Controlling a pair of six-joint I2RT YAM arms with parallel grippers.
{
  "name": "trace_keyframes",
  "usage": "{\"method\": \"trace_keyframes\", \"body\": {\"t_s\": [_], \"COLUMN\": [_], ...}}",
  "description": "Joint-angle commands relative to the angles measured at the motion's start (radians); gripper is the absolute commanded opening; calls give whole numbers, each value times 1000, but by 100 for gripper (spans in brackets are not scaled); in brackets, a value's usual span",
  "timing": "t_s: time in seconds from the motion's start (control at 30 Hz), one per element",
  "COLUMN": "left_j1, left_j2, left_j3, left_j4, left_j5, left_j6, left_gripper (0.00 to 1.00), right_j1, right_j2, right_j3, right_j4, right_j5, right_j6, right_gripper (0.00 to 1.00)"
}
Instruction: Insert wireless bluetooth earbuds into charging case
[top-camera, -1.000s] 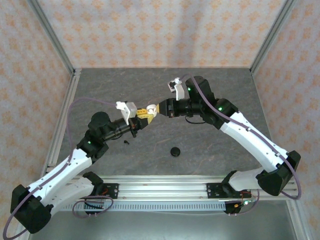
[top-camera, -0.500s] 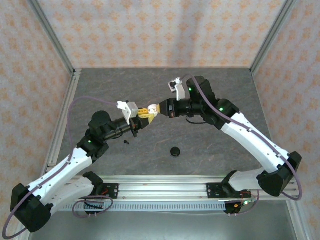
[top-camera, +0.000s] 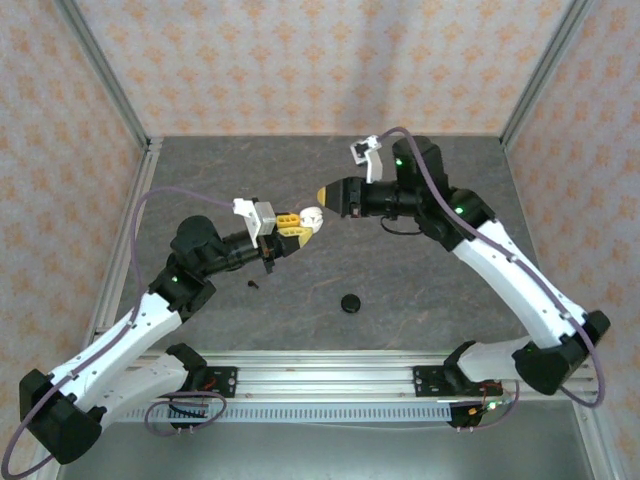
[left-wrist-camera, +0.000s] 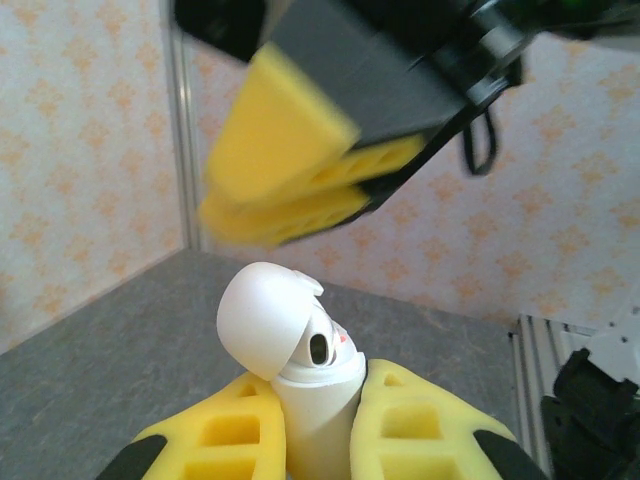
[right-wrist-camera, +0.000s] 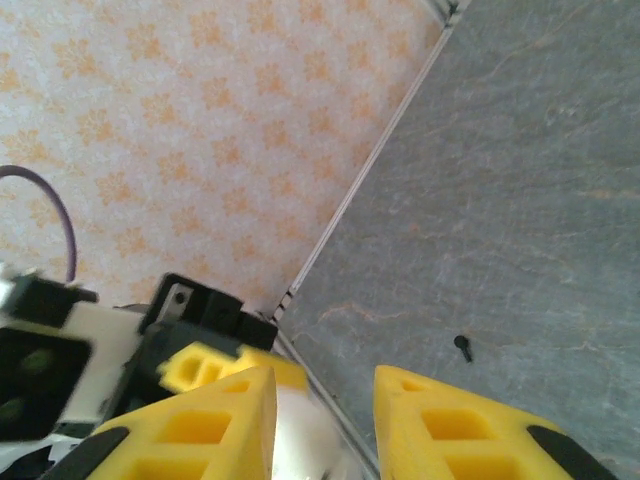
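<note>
Evidently we were unfinished: left gripper (top-camera: 298, 226) clenched the open charging case (left-wrist-camera: 296, 372), right gripper (right-wrist-camera: 325, 382) gaped empty, and a black earbud (top-camera: 252, 286) lay on the table (top-camera: 420, 290).

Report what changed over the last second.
The right gripper pulled back from the white charging case, up and rightward in the top view, jaws apart. The left gripper stayed shut on the case, lid open. The black earbud and the black round piece did not move.
</note>
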Motion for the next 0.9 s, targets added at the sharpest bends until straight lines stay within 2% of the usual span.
{"method": "trace_keyframes", "body": {"t_s": [0.0,0.2,0.53,0.77,0.87], "left_j1": [-7,-8,-6,-6,-6], "left_j2": [2,9,78,103,110], "left_j3": [50,69,112,137,141], "left_j4": [-19,-24,9,41,57], "left_j5": [53,53,56,64,65], "left_j6": [13,4,-72,-142,-181], "left_gripper": [0,0,0,0,0], "right_j1": [0,7,9,11,10], "right_j2": [22,-15,-123,-131,-165], "right_j3": [-10,-104,-244,-248,-265], "right_j4": [124,247,371,273,265], "right_j5": [-104,-208,-309,-245,-234], "right_j6": [66,130,154,41,17], "right_gripper": [31,29,26,26,32]}}
